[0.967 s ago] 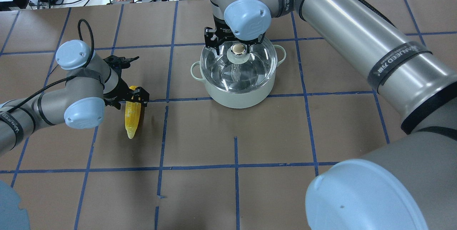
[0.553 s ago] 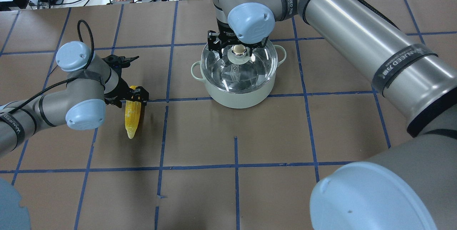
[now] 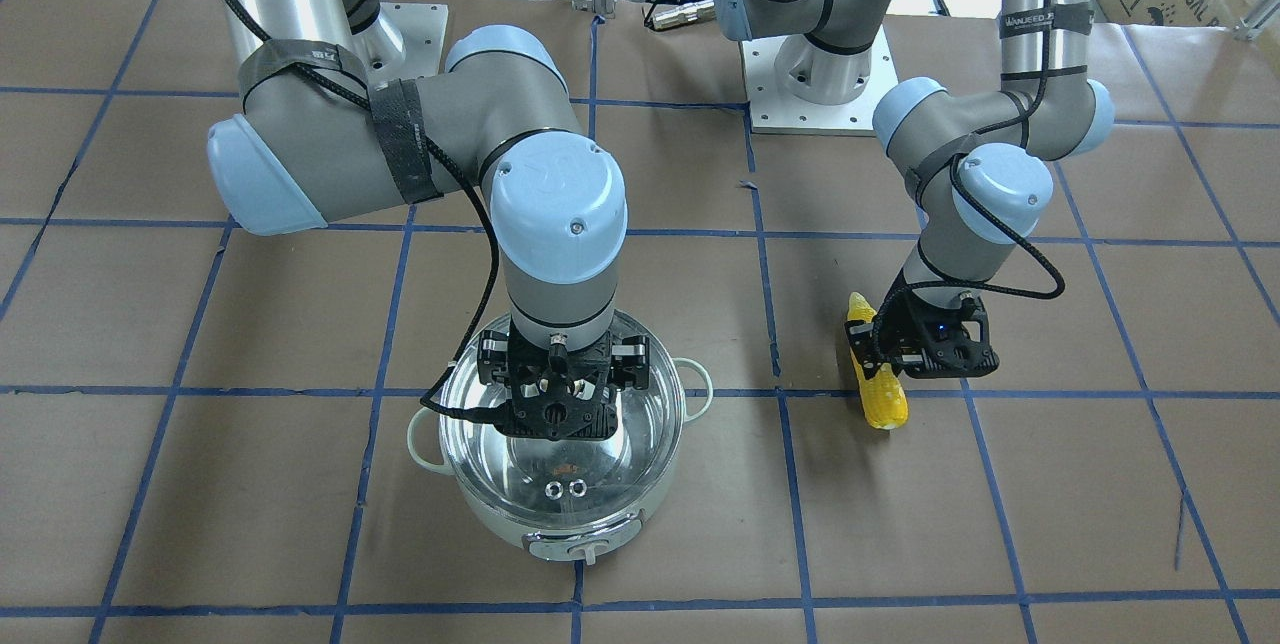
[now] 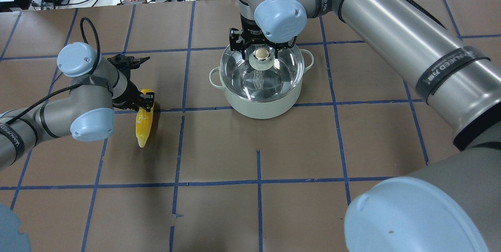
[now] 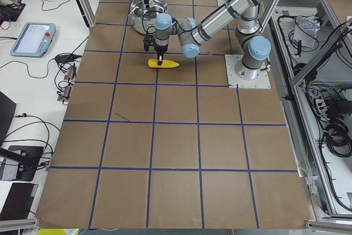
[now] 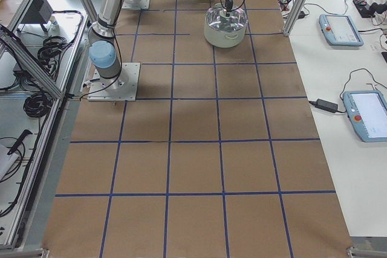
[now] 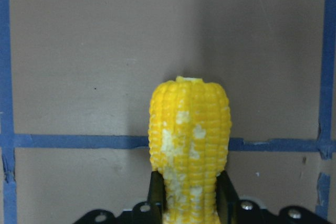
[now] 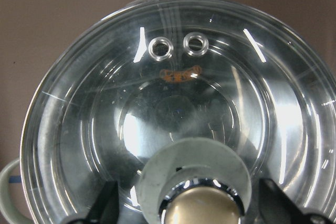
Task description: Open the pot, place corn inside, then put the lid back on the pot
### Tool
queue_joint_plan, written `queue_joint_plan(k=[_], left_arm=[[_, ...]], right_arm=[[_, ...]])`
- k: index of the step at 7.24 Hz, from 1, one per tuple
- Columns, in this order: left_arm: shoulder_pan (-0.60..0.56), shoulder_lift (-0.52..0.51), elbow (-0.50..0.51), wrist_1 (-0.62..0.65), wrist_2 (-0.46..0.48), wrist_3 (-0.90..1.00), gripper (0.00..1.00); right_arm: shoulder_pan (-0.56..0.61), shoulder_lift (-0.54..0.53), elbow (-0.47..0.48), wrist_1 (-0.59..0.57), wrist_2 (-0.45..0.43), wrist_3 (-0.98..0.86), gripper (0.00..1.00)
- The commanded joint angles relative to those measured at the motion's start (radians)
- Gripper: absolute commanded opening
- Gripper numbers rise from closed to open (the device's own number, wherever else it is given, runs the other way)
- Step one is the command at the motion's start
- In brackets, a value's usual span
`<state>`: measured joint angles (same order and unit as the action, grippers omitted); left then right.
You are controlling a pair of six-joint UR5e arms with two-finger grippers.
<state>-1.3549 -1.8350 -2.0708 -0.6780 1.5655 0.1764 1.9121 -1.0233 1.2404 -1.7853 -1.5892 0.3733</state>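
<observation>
While the lid [image 4: 270, 81] still covers the pot [image 4: 262, 107] at centre, the right gripper [image 4: 261, 54] has slid over its knob [image 8: 202, 205], jaws apart either side. Well apart, on the robot's left, the left gripper [image 4: 144, 101] has clamped the corn [image 4: 142, 127], shifting it slightly. Only the left lift looks ready. One pot, one lid, one corn, two grippers.

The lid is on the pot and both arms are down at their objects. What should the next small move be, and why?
Probably close the right gripper on the knob of the lid. Its fingers straddle the knob with gaps on both sides, the lid sits on the pot, and the left gripper is clamped on the corn, which cannot go in until the lid comes off.
</observation>
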Motion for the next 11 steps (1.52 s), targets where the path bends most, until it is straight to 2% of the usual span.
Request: queue_joint_plan(k=[1,2,3,5,6,7,9,11], left_arm=[[-0.009,0.052,0.061,-0.129,0.063,-0.029,0.0],[-0.009,0.071,0.124,-0.237,0.064,-0.031,0.0],[-0.01,0.076,0.164,-0.291,0.064,-0.031,0.0],[-0.013,0.088,0.19,-0.34,0.065,-0.034,0.01],[-0.018,0.095,0.21,-0.385,0.067,-0.057,0.01],[-0.041,0.095,0.244,-0.421,0.091,-0.101,0.01],[-0.184,0.073,0.357,-0.511,0.102,-0.24,0.01],[-0.306,0.036,0.502,-0.653,0.088,-0.438,0.01]], right_arm=[[-0.005,0.0,0.005,0.004,0.005,-0.001,0.53],[-0.005,0.0,0.007,0.004,0.003,-0.001,0.37],[-0.01,-0.001,-0.015,-0.009,0.005,-0.016,0.13],[-0.015,-0.006,-0.063,0.018,0.003,-0.017,0.13],[-0.024,-0.014,-0.128,0.137,0.003,-0.024,0.1],[-0.06,-0.017,-0.183,0.232,-0.008,-0.11,0.08],[-0.257,-0.015,-0.19,0.257,-0.003,-0.383,0.08],[-0.43,0.024,-0.174,0.259,0.006,-0.546,0.07]])
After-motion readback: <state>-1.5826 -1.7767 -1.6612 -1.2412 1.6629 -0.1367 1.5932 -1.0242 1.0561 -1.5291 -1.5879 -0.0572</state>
